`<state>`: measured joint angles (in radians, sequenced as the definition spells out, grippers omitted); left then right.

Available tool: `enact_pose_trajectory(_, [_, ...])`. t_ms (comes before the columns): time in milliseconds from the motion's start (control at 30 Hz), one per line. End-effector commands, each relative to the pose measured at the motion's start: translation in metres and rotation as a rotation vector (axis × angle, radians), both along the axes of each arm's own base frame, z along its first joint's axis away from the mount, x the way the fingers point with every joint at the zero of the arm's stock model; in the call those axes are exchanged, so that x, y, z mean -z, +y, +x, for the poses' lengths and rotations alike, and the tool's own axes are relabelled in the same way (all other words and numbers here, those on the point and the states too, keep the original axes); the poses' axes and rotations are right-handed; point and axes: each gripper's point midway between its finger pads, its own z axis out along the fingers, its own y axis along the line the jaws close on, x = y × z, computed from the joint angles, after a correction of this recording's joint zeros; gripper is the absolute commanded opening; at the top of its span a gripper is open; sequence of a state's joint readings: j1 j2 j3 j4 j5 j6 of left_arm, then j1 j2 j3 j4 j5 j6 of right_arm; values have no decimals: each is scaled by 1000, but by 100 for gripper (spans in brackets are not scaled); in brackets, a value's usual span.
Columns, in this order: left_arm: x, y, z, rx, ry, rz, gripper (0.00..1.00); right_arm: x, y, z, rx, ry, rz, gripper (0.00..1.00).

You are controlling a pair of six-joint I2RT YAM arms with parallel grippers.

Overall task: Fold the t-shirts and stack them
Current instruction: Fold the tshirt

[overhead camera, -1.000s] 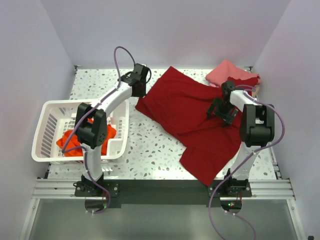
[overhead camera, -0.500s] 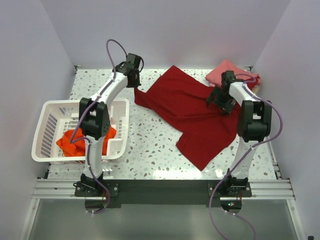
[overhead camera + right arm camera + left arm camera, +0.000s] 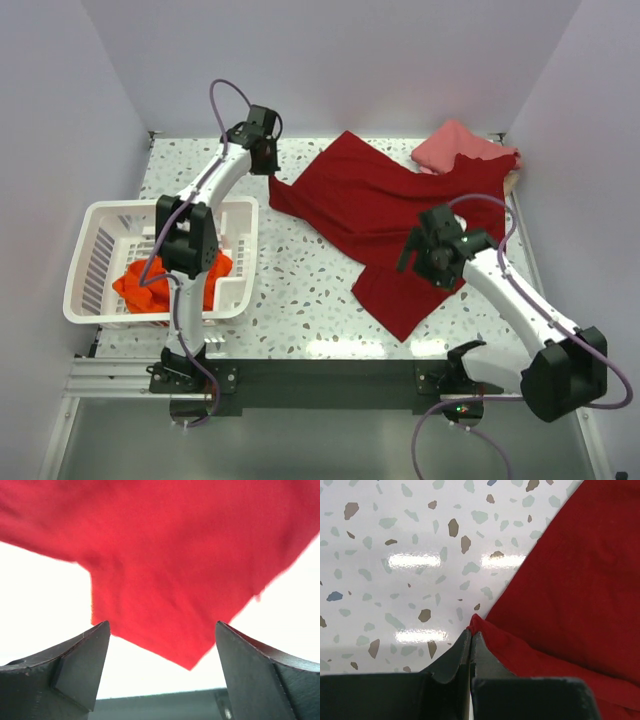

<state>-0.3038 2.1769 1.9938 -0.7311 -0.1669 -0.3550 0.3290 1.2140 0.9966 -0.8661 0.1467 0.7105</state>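
Speckled table [image 3: 300, 290], rumpled crimson t-shirt [image 3: 372, 200]

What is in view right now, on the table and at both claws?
crimson t-shirt: one, dark red, spread across table's middle and right.
orange-red t-shirt: one, bright, bunched in the basket.
pink t-shirt: one, folded, far right corner.
basket: one, white slotted, left side.
table: one, white speckled, under everything.
left claw: one, black, shut on crimson t-shirt's far-left corner.
right claw: one, black, open above crimson t-shirt's near part.

Basket [image 3: 88, 268] left, spread shirt [image 3: 365, 205] centre, folded shirts [image 3: 450, 146] far right
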Motion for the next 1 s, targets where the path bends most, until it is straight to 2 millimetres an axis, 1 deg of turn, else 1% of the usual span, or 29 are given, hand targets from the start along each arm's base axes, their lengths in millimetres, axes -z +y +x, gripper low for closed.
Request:
enact_pose_trajectory(0, [-23, 5, 8, 26, -52, -25, 0, 31, -4, -63, 144, 135, -2, 87])
enact_pose_trajectory(33, [-24, 6, 9, 27, -52, -27, 0, 34, 6, -76, 117, 142, -2, 86])
enact_pose_trajectory(67, [-24, 6, 9, 34, -53, -28, 0, 44, 8, -88, 165, 163, 13, 86])
enact_pose_trajectory(100, [-24, 5, 9, 42, -50, -36, 0, 45, 10, -98, 174, 168, 17, 85])
enact_pose_trajectory(133, [-23, 5, 9, 44, -49, -42, 0, 48, 19, -110, 142, 172, 13, 84])
enact_pose_trajectory(167, [-22, 5, 8, 43, -42, -51, 0, 53, 23, -118, 191, 183, 27, 84])
enact_pose_trajectory(200, [-20, 4, 7, 46, -36, -66, 0, 56, 28, -123, 193, 190, 25, 83])
enact_pose_trajectory(233, [-21, 5, 7, 46, -35, -74, 0, 59, 39, -133, 142, 190, 18, 83])
enact_pose_trajectory(267, [-21, 5, 7, 44, -36, -81, 0, 60, 46, -136, 169, 193, 26, 83])
enact_pose_trajectory(300, [-19, 6, 6, 42, -34, -83, 0, 62, 51, -140, 159, 199, 16, 83])
enact_pose_trajectory(333, [-20, 6, 6, 43, -35, -86, 0, 68, 56, -148, 124, 217, -28, 83])
enact_pose_trajectory(400, [-19, 8, 7, 40, -31, -94, 0, 72, 62, -150, 117, 231, -58, 83])
enact_pose_trajectory(433, [-18, 8, 7, 39, -29, -97, 0, 78, 64, -153, 108, 249, -83, 83])
enact_pose_trajectory(467, [-18, 10, 8, 34, -30, -100, 0, 79, 70, -153, 110, 249, -66, 83])
enact_pose_trajectory(533, [-19, 12, 7, 32, -30, -104, 0, 79, 74, -151, 120, 240, -50, 82])
enact_pose_trajectory(633, [-23, 17, 8, 24, -39, -115, 0, 76, 67, -149, 157, 209, -52, 81])
enact_pose_trajectory(700, [-23, 21, 8, 15, -39, -115, 0, 82, 61, -152, 177, 210, -48, 79])
enact_pose_trajectory(733, [-23, 22, 7, 12, -37, -118, 0, 89, 55, -156, 197, 216, -52, 77])
enact_pose_trajectory(767, [-22, 23, 7, 11, -34, -125, 0, 90, 58, -154, 203, 199, -20, 76])
enact_pose_trajectory(867, [-23, 26, 7, 5, -33, -135, 0, 93, 53, -149, 226, 159, -10, 73])
enact_pose_trajectory(967, [-25, 21, 7, 17, -33, -160, 0, 94, 47, -143, 244, 117, -24, 70])
